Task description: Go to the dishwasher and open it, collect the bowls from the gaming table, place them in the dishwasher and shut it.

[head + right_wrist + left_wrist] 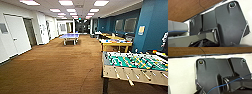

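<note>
Past the near corner on the right, the gaming table (115,43) stands with a pale top and a yellow edge and legs. Small coloured things lie on its top, too blurred to tell as bowls. The dishwasher is out of view. In both wrist views the arms hang low over the robot's white body (181,74), with brown carpet (183,10) beyond it.
A table-football table (136,65) with a green field and rods stands close at the front right. A blue table-tennis table (70,36) sits far down the room. White doors (17,33) line the left wall and a blue wall (152,25) the right. Wide brown carpet (57,65) lies ahead.
</note>
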`<state>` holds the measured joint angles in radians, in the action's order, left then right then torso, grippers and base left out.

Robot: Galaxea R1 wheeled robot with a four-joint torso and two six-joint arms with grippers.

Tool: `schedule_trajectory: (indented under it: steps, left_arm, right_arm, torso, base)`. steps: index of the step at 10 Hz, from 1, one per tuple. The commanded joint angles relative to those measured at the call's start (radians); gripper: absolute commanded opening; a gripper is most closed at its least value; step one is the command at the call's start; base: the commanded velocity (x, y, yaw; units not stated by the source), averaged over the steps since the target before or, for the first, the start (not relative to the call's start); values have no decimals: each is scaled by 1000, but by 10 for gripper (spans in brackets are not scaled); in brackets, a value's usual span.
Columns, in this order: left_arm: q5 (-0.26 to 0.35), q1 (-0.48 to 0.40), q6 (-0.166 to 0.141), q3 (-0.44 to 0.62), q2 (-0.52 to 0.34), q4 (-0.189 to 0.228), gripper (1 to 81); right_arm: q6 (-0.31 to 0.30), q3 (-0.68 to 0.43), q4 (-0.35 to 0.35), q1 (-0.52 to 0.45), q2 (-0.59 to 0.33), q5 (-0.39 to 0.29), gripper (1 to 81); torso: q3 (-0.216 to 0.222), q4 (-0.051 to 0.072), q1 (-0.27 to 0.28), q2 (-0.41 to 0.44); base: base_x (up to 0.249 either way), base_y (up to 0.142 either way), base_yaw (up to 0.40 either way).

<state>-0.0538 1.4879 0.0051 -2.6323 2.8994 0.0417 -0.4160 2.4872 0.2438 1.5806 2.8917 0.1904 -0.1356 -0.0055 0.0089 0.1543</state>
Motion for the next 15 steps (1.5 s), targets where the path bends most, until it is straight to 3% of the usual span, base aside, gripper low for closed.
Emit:
schedule_trajectory:
  steps: [1,10,13,15]
  left_arm:
    - [48,-57,10,-3,-11,6,811]
    - [48,-56,3,-3,-5,-8,811]
    - [51,-57,6,-3,5,1,811]
    - [52,-57,6,-3,8,0,811]
  right_arm:
    - [-1,-9,14,-43,-6,-39,811]
    - [0,-7,11,-43,3,-37,811]
    - [3,87,11,-40,80,-65,811]
    - [13,214,17,-38,155,-114,811]
  torso:
    - [0,0,0,0]
    - [0,0,0,0]
    - [0,0,0,0]
    - [0,0,0,0]
  base:
    - [0,0,343]
    - [-8,0,13]
    - [0,0,0]
    - [0,0,0]
